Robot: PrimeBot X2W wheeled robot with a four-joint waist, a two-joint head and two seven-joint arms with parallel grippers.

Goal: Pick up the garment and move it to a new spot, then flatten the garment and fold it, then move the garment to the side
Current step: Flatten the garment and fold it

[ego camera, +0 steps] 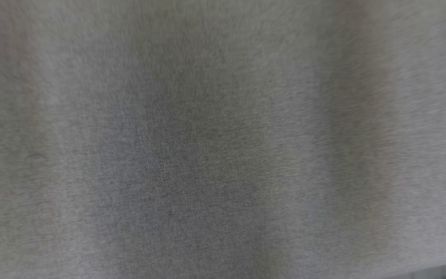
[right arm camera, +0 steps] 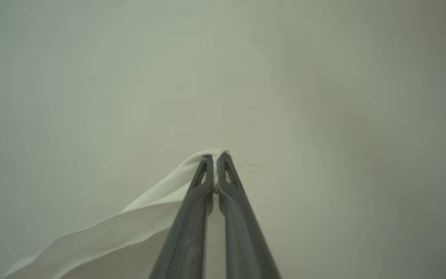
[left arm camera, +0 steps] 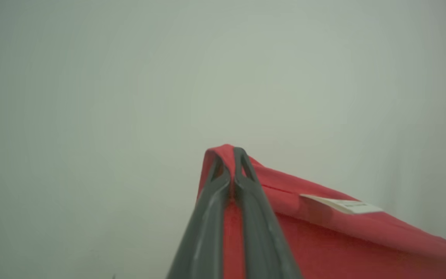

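Pinching a raised fold of red cloth, the left pincer point(left arm camera: 229, 155) has its two dark fingers pressed together at the tips, with the garment point(left arm camera: 323, 236) caught between them. From that peak, in the left wrist view, the red fabric slopes down to the lower right corner. A small white label point(left arm camera: 343, 204) lies flat against its upper edge, well along from the grip. Red cloth also shows in the narrow gap between the fingers lower down. Behind it is a plain pale grey-green backdrop point(left arm camera: 130, 97), out of focus.

The right pincer point(right arm camera: 215, 159) is closed as well, its tips meeting on the end of a white cloth point(right arm camera: 130, 228). This hangs away in a long soft band to the lower left corner of the right wrist view. Whether it is part of the same red garment I cannot tell, since no join shows.

The head view is taken up by a grey woven cloth point(ego camera: 223, 139), blurred, with faint upright bands of lighter and darker tone. Whether it is the garment itself or some other covering I cannot tell.
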